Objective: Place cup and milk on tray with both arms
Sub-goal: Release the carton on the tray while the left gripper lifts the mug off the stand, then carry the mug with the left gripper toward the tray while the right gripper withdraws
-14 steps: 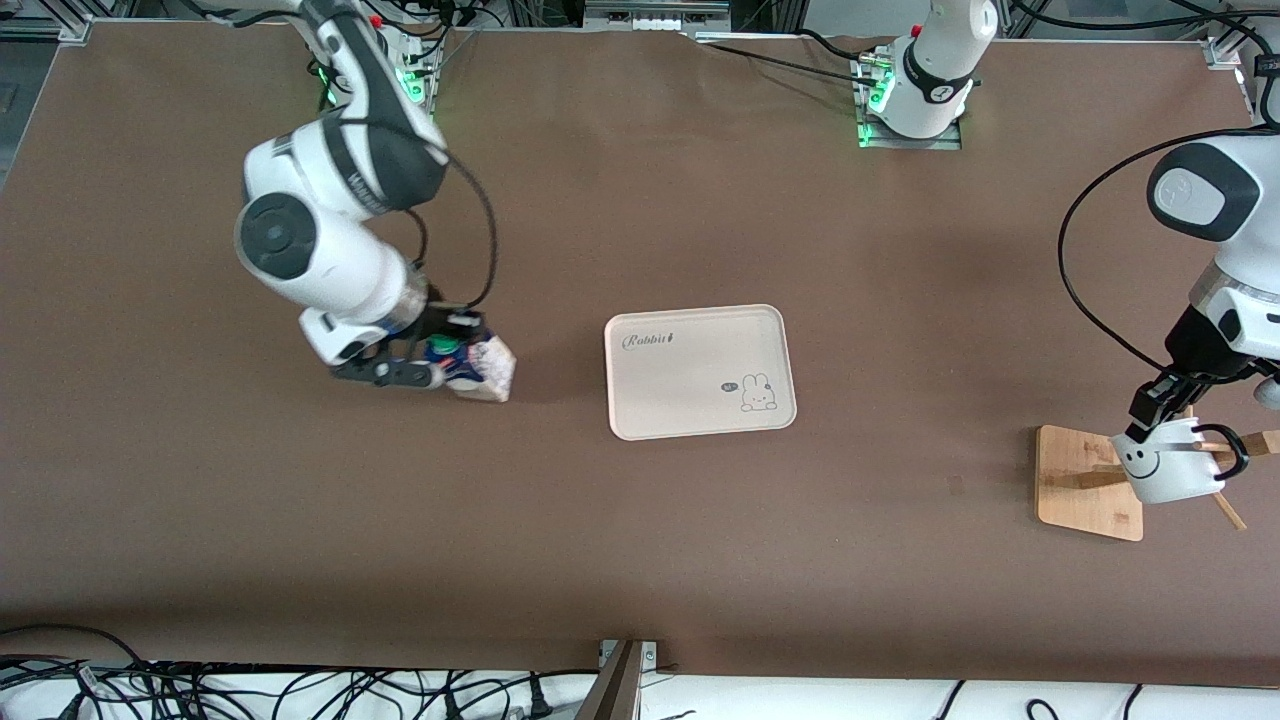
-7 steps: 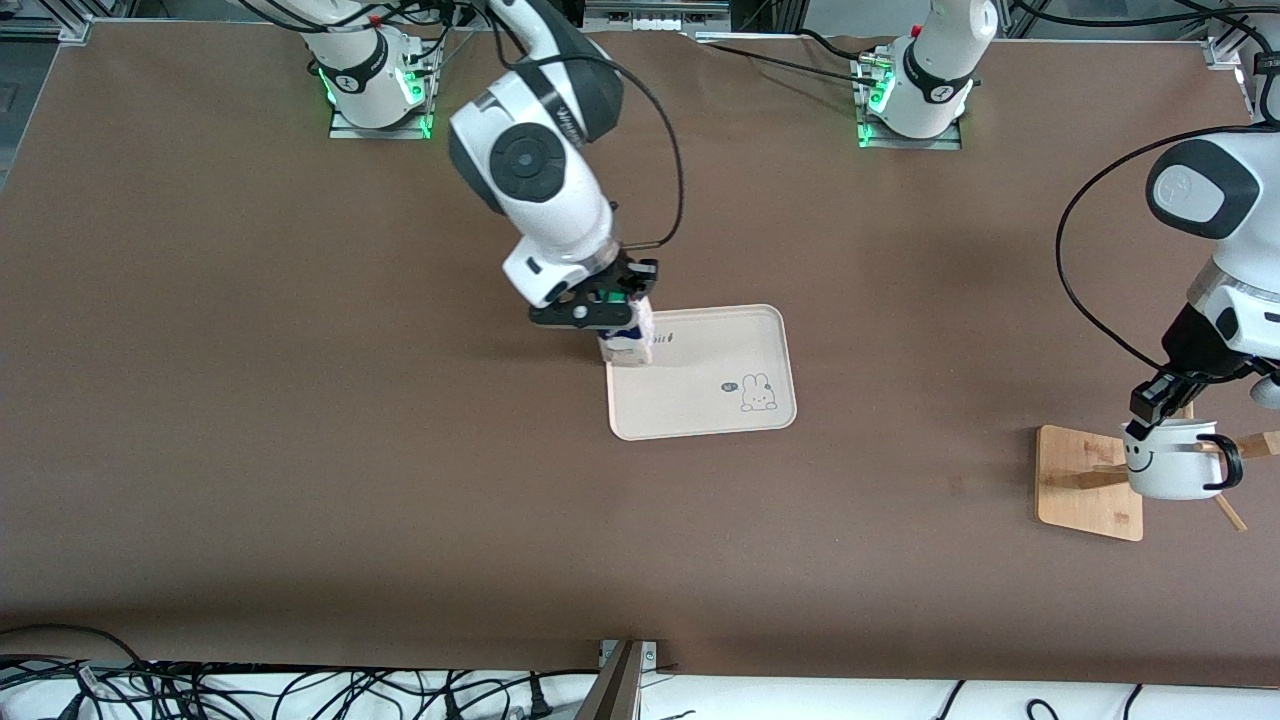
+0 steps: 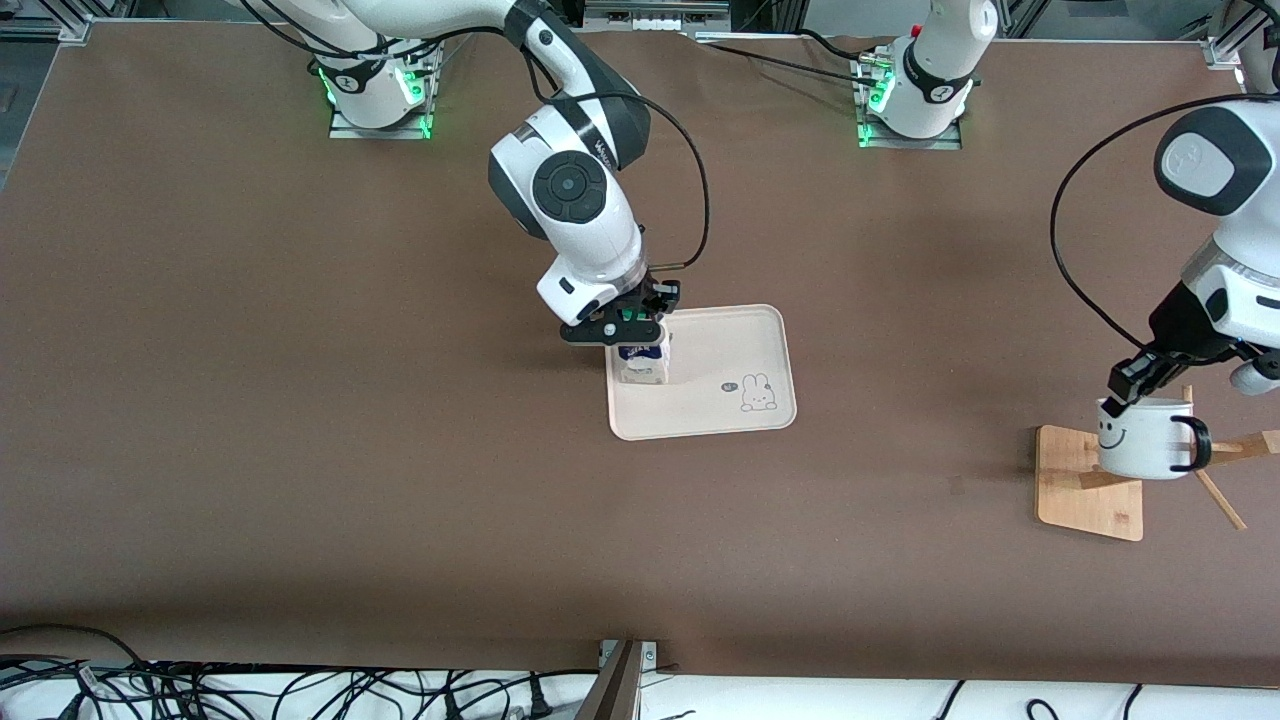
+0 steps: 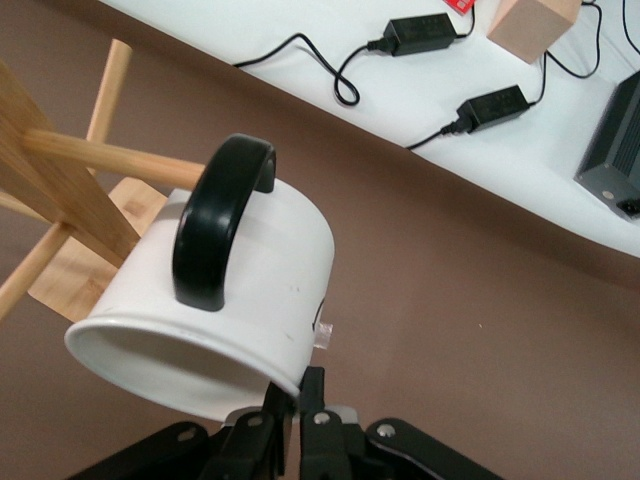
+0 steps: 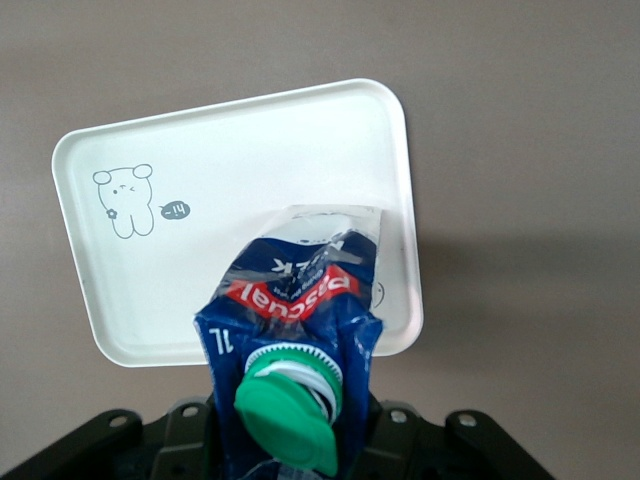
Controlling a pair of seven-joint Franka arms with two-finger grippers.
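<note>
My right gripper (image 3: 622,326) is shut on the milk (image 3: 641,364), a blue and white carton with a green cap (image 5: 290,415). It holds the carton upright over the end of the cream tray (image 3: 720,350) toward the right arm; I cannot tell whether the carton touches the tray. The right wrist view shows the tray (image 5: 200,200) under the carton (image 5: 300,290). My left gripper (image 3: 1133,384) is shut on the rim of the white smiley cup (image 3: 1140,442), just above the wooden stand. In the left wrist view its fingers (image 4: 313,392) pinch the cup's rim (image 4: 240,290).
The wooden stand (image 3: 1085,480) with slanted pegs (image 4: 70,190) sits at the left arm's end of the table, under and beside the cup. Cables and black power adapters (image 4: 420,32) lie on a white surface past the table edge.
My right arm carried the milk from the table toward the right arm's end over to the tray. My left gripper raised the cup slightly, away from the stand's pegs.
</note>
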